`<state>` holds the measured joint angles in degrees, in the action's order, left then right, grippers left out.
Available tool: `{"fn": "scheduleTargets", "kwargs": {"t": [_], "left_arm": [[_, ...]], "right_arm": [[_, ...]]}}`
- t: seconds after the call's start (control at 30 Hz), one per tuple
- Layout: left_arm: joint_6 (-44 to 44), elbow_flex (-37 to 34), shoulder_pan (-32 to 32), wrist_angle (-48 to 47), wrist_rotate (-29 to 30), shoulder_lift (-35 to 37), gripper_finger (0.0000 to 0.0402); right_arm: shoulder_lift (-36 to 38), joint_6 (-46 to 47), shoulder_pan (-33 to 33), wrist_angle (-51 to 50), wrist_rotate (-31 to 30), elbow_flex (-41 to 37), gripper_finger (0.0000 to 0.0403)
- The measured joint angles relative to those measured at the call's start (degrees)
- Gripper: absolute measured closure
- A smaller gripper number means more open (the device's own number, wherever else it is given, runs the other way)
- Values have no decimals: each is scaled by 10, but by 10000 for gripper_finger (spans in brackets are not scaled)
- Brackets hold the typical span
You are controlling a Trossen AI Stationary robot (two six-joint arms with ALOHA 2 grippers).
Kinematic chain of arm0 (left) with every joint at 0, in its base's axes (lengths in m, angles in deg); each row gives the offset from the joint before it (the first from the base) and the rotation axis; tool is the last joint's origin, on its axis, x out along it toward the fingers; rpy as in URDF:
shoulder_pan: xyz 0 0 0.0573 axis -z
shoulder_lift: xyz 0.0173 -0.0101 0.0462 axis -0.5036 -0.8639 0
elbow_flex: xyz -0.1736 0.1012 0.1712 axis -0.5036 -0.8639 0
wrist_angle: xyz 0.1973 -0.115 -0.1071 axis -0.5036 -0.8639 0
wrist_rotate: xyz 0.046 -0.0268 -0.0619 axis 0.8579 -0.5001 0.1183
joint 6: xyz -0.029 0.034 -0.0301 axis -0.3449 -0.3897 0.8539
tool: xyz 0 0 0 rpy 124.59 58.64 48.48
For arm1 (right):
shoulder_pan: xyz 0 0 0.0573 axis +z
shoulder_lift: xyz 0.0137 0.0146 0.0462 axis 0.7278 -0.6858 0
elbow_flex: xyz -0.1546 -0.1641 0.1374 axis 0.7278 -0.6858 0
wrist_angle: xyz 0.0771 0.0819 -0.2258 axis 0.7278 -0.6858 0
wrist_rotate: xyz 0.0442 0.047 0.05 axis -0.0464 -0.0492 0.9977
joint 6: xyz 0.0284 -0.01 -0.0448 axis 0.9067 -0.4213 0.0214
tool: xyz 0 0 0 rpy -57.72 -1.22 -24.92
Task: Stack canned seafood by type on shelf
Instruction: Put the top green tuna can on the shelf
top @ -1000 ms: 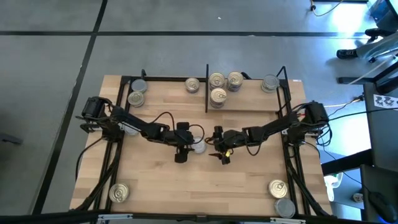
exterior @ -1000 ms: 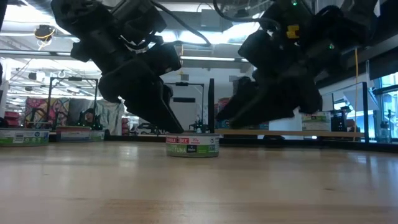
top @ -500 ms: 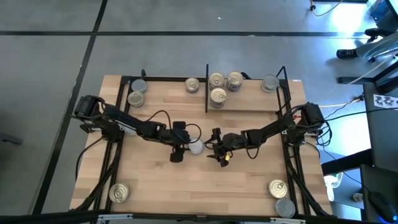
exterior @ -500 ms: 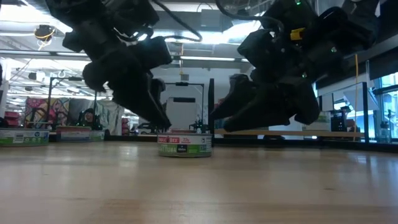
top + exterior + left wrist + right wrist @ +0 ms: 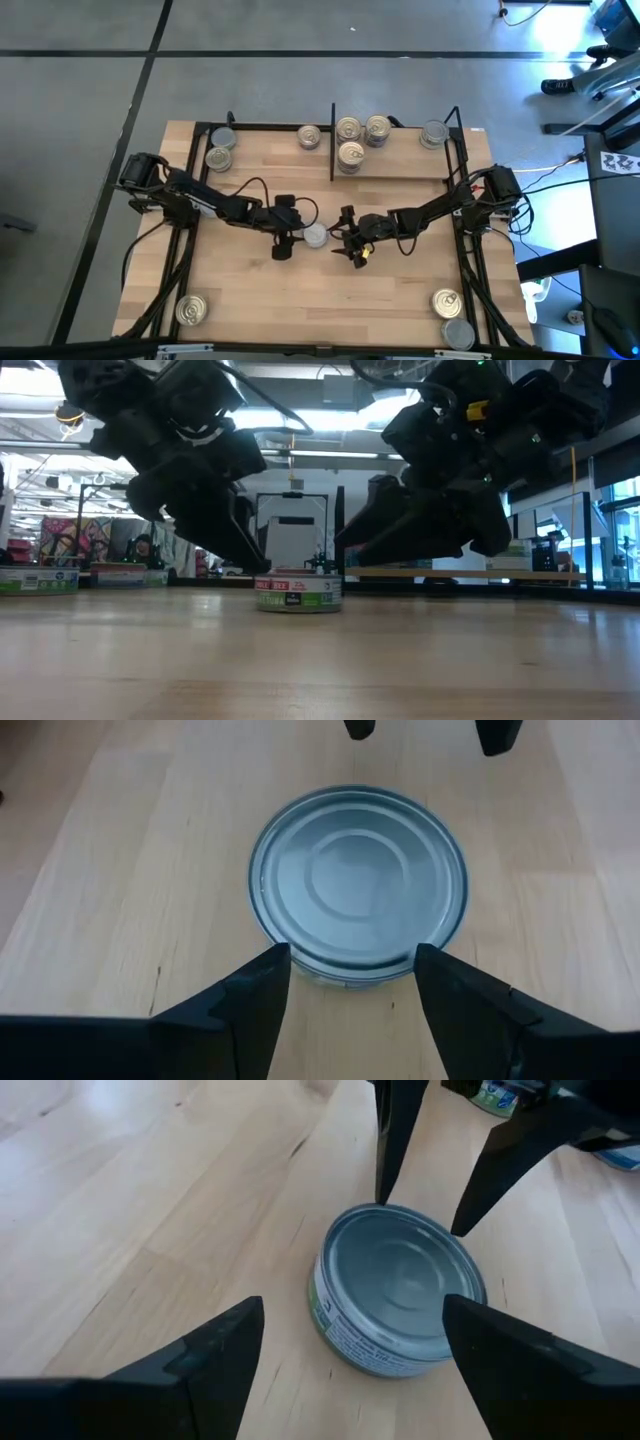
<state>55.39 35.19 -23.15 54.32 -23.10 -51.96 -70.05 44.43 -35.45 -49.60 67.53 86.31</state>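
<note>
A low round tin (image 5: 315,236) with a plain grey lid (image 5: 358,885) stands flat on the tabletop between my two grippers, its green and white label (image 5: 298,595) showing in the low view. My left gripper (image 5: 352,950) is open on the tin's left side, its fingertips at the rim. My right gripper (image 5: 353,1302) is open, wide, on the tin's right side, and its fingers stand short of the tin. The shelf (image 5: 400,170) lies along the table's far edge with its black divider (image 5: 332,140). My left gripper's fingertips (image 5: 382,1195) stand right at the tin's left rim (image 5: 400,1212), slanting down from the table's left. I cannot tell whether they touch it. The tin rests flat on the table.
On the tabletop, left of the divider, stand a grey tin (image 5: 223,140) and two gold ones (image 5: 218,157) (image 5: 309,136). Right of it, on the shelf, are three gold tins (image 5: 350,153) and a grey one (image 5: 434,133). More tins sit at the near corners (image 5: 190,310) (image 5: 446,301) (image 5: 458,334).
My left gripper has moved slightly toward the table's left. The tin has slid a little toward the left with it. My right gripper has come slightly leftward, toward the tin.
</note>
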Motion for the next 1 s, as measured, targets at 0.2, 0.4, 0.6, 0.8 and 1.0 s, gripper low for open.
{"fn": "scheduleTargets", "kwargs": {"t": [0.2,0.4,0.6,0.8,1.0], "left_arm": [[5,-13,0,8,3,2,187],[16,-16,0,14,4,2,187],[15,-16,0,27,6,2,187],[5,-3,0,31,7,12,187],[-15,-3,0,44,-9,-11,187]], "right_arm": [[-11,-32,0,9,-25,0,95],[-59,-78,0,24,-26,18,95],[-94,-111,0,4,-49,60,95],[-94,-108,0,-16,-55,65,95],[-94,-103,0,-16,-55,65,95]]}}
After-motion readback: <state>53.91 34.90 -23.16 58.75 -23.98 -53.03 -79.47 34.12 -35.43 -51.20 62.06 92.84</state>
